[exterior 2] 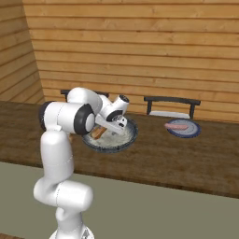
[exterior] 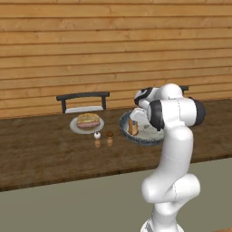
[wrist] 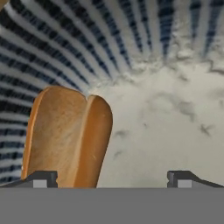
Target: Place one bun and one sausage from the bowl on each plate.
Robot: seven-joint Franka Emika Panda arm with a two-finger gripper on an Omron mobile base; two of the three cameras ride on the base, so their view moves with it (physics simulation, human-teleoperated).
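The bun [wrist: 65, 138] stands on end in the bowl [wrist: 131, 39], leaning against the ribbed inner wall, with bare pale floor beside it; no sausage shows in the bowl, so this split bun looks like the last piece to move. The claw [wrist: 111, 178] hangs low inside the bowl with its jaws spread wide and holding nothing; one fingertip [wrist: 41, 179] sits right at the bun's lower edge while the other stands off over the bare floor, so the bun lies toward one side of the gap rather than centred, likely a lining-up for a grasp. In the left base view the bowl [exterior: 136, 136] sits on the dark wooden table [exterior: 41, 149], with a pale plate [exterior: 74, 128] nearby already carrying a bun and sausage, and two small shakers [exterior: 103, 139] between them. In the right base view the bluish plate [exterior 2: 193, 133] holds a sausage [exterior 2: 176, 126] alone, probably the bun's destination.
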